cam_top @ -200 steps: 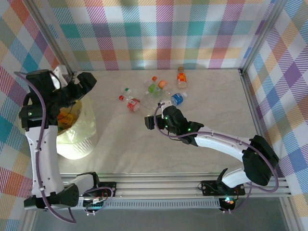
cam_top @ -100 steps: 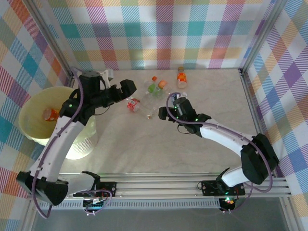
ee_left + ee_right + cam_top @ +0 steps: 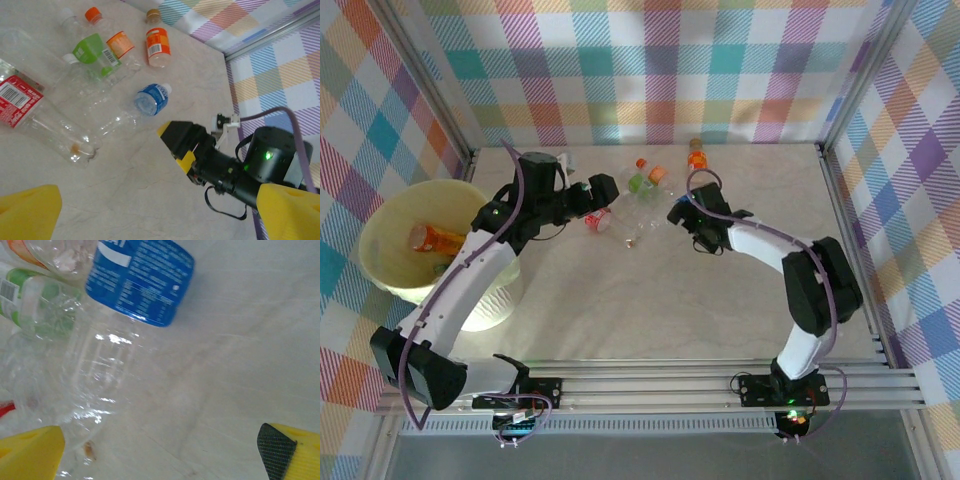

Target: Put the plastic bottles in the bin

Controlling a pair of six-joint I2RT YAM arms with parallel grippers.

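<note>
On pale marble table [image 3: 620, 300], plaid walls [image 3: 660, 60] around: bottles [image 3: 640, 185] scattered, bin [image 3: 485, 300] left; left gripper [image 3: 598, 195], right gripper [image 3: 678, 213] jaws spread, empty.

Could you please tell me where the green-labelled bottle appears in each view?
Top external: green-labelled bottle, upper centre.
Left wrist: green-labelled bottle, upper left.
Right wrist: green-labelled bottle, upper left edge.
Shared landmark: blue-labelled bottle, close by in both wrist views.
</note>
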